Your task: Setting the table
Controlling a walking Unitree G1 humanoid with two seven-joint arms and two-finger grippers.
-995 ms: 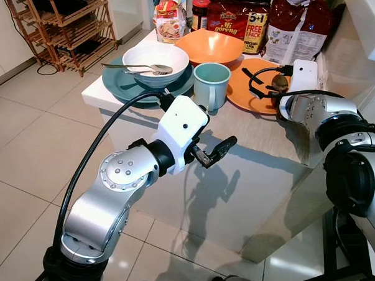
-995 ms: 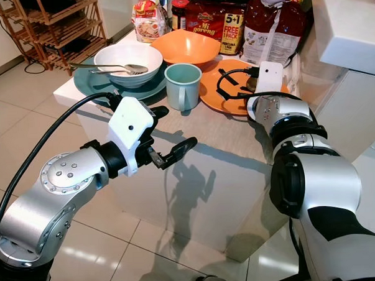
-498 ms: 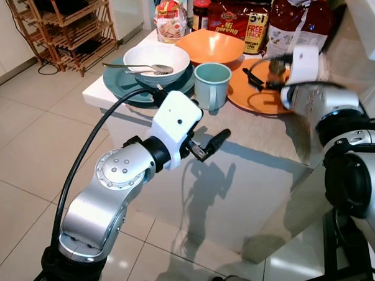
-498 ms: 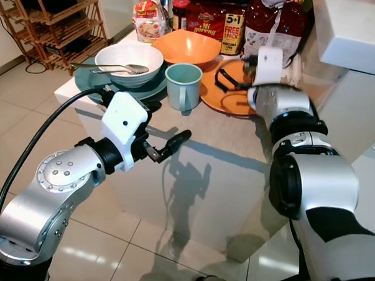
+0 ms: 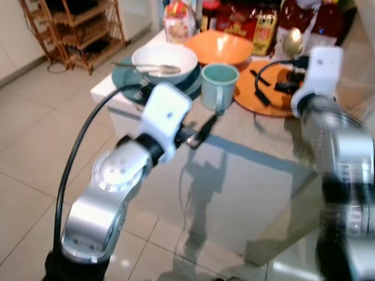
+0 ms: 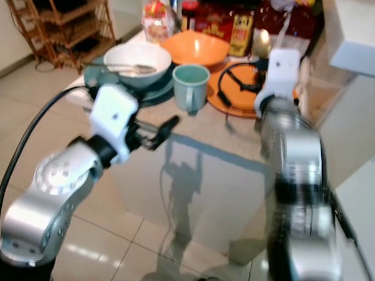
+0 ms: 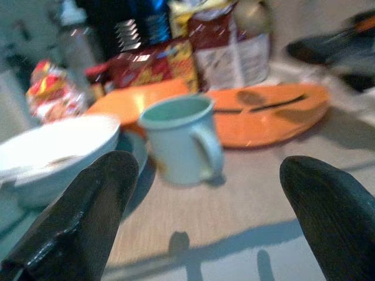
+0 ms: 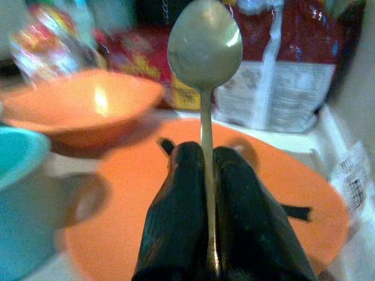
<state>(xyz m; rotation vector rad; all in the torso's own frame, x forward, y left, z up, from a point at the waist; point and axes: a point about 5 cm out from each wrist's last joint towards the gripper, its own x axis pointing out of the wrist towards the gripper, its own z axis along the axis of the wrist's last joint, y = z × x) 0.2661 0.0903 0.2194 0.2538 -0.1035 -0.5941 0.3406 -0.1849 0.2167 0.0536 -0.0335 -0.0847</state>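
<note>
My right gripper (image 8: pixel 202 153) is shut on the handle of a metal spoon (image 8: pixel 205 41), holding it upright above the orange plate (image 5: pixel 266 96). The spoon's bowl (image 5: pixel 292 41) shows just past my white wrist, blurred. My left gripper (image 7: pixel 205 222) is open and empty near the table's front edge, facing a teal mug (image 5: pixel 219 86). A white bowl (image 5: pixel 159 58) with another spoon (image 5: pixel 162 69) in it rests on a teal plate (image 5: pixel 124 78) at the left. An orange bowl (image 5: pixel 222 47) stands behind the mug.
Food packets (image 5: pixel 251 26), a red bag (image 5: pixel 310 17) and a jar (image 5: pixel 210 12) line the table's back. A wooden rack (image 5: pixel 70 27) stands far left on the tiled floor (image 5: pixel 26 141). A white counter (image 6: pixel 354 27) rises at the right.
The right gripper has lifted the spoon up off the orange plate. The left arm has reached closer to the table edge and mug. The camera has shifted and the picture is blurred.
</note>
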